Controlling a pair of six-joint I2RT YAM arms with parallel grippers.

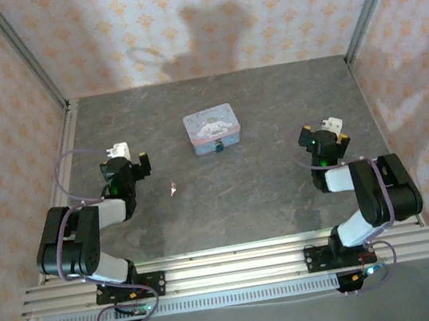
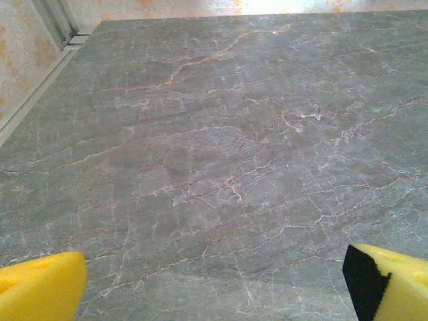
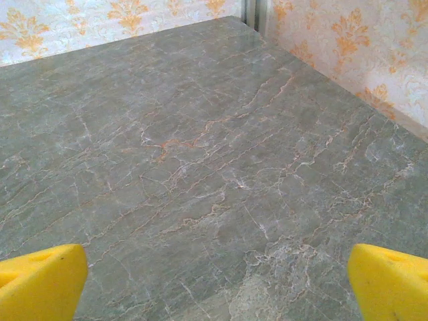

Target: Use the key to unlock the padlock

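Judged to be at the very start: nothing gripped, nothing seated, nothing turned. Left to do, on that reading: pick up the key [image 1: 173, 188], steady the padlock [image 1: 219, 148], push the key home, turn it, free the shackle.

Look for the padlock at the 6 o'clock edge of the tin [image 1: 211, 126], touching it or just beside it; too small in the top view to say which. Reads as a dark teal speck, far smaller than the tin. Cannot make out shackle or keyhole, so cannot confirm locked or open.

Look for the key at about 8 o'clock from the padlock, well apart from it, lying loose on the bare table [image 1: 284, 190]. Sits at roughly 4 o'clock from the left gripper [image 1: 127, 156], near but not touching. Reads as a thin pale sliver with a pinkish-orange tint; cannot tell bow from blade, nor which way it points.

Left gripper: spread wide, yellow fingers [image 2: 40, 287] at the two lower corners of the left wrist view, bare marble between, holding nothing. Right gripper [image 1: 324, 133]: at 3 o'clock from the tin, well apart from it, fingers [image 3: 40, 281] likewise wide and clasping nothing.
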